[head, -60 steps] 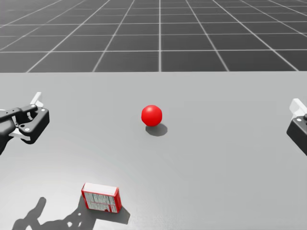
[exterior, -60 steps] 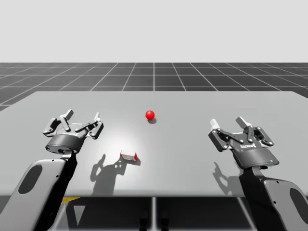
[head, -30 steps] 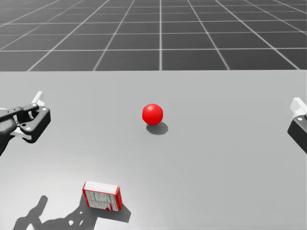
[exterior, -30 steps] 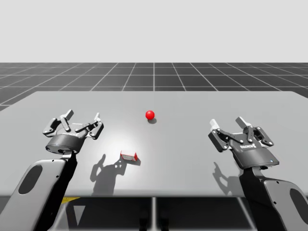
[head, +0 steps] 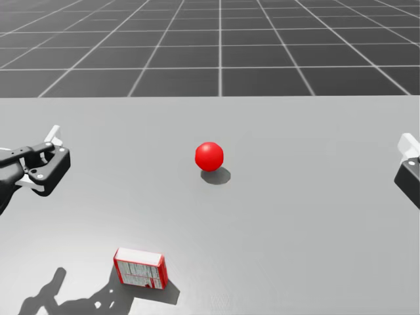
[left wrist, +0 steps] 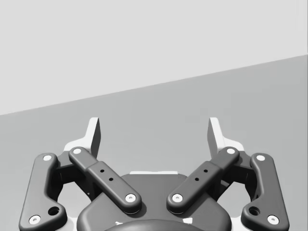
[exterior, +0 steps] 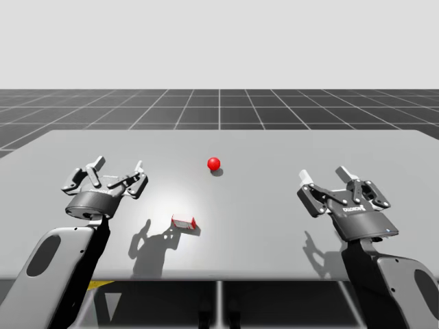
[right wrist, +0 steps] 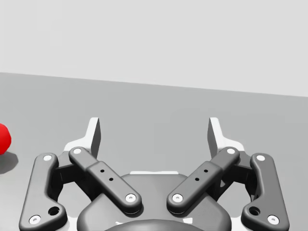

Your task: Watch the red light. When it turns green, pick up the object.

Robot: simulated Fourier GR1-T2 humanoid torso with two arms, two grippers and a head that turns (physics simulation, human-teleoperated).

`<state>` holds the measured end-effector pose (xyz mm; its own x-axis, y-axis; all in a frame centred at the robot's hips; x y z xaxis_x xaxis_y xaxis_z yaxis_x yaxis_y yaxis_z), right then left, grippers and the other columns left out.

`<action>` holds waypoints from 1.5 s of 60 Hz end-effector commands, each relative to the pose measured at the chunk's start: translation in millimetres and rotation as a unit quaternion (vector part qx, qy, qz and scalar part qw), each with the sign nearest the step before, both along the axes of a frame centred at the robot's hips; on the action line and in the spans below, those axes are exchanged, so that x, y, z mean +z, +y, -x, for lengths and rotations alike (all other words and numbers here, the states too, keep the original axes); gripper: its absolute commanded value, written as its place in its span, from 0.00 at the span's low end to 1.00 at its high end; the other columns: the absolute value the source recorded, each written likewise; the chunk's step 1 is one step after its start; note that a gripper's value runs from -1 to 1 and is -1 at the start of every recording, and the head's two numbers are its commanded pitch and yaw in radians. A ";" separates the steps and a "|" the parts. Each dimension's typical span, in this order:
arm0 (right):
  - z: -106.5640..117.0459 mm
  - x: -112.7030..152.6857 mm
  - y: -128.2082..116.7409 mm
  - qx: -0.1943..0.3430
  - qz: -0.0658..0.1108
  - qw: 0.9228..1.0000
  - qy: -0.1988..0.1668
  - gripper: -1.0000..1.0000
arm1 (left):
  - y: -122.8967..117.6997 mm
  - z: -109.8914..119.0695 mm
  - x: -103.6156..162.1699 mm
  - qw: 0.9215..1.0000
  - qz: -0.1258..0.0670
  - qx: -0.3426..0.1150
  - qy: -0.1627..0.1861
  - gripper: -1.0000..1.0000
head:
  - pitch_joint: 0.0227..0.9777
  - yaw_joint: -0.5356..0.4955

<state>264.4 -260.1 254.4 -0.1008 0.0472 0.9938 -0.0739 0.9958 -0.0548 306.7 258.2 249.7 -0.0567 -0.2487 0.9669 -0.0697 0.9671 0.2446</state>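
High view, grey table, red light, gridded floor

Grey table w/ a red ball near the mid, towards the far side. A small red box lies closer to the front, left of centre. Robot's left gripper hangs over the table's left part, fingers spread, near the box but not touching. On the opp. side the right gripper is spread too, well apart from both.

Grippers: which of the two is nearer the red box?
The left gripper: the box lies close to its right, while the right gripper hovers much farther off.
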 end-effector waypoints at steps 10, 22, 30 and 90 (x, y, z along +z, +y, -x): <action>0.4 0.3 0.7 0.003 -0.002 1.000 0.000 0.00 | -0.2 0.0 -0.3 1.000 -0.001 -0.001 0.001 0.00 | 0.64 0.55; 0.6 0.7 0.6 0.002 0.000 1.000 -0.001 0.00 | -0.1 -0.4 -0.2 1.000 -0.001 -0.001 0.001 0.00 | 0.64 0.55; 0.5 0.8 0.4 0.002 0.000 1.000 -0.001 0.00 | -0.3 -0.4 -0.1 1.000 -0.001 -0.001 0.001 0.00 | 0.64 0.55; 1.5 1.4 4.0 0.000 0.006 1.000 -0.002 0.00 | -15.8 14.1 4.2 0.999 -0.013 -0.031 0.030 0.00 | 0.89 0.74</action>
